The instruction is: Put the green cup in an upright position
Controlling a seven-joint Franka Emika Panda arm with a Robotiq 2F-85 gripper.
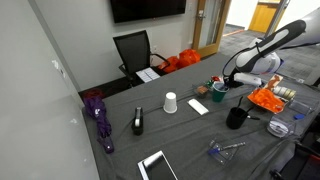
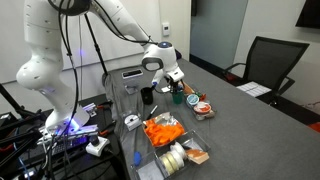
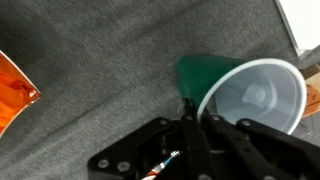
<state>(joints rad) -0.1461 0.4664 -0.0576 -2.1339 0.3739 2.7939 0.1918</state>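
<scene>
The green cup (image 3: 215, 75) is dark teal outside and pale inside. In the wrist view it is upright, with its mouth facing the camera at the right. My gripper (image 3: 195, 112) has its two fingers close together on the cup's rim, one inside and one outside. In both exterior views the gripper (image 1: 224, 80) (image 2: 174, 84) is low over the grey table at the cup (image 1: 217, 89) (image 2: 178, 96). I cannot tell whether the cup still touches the table.
A white cup (image 1: 170, 102) stands upside down mid-table beside a white card (image 1: 198, 106). A black mug (image 1: 236, 117) (image 2: 147, 95) and an orange packet (image 1: 265, 98) (image 2: 162, 130) lie close to the gripper. A purple umbrella (image 1: 100, 120), a dark bottle (image 1: 138, 122) and a tablet (image 1: 157, 165) lie further off.
</scene>
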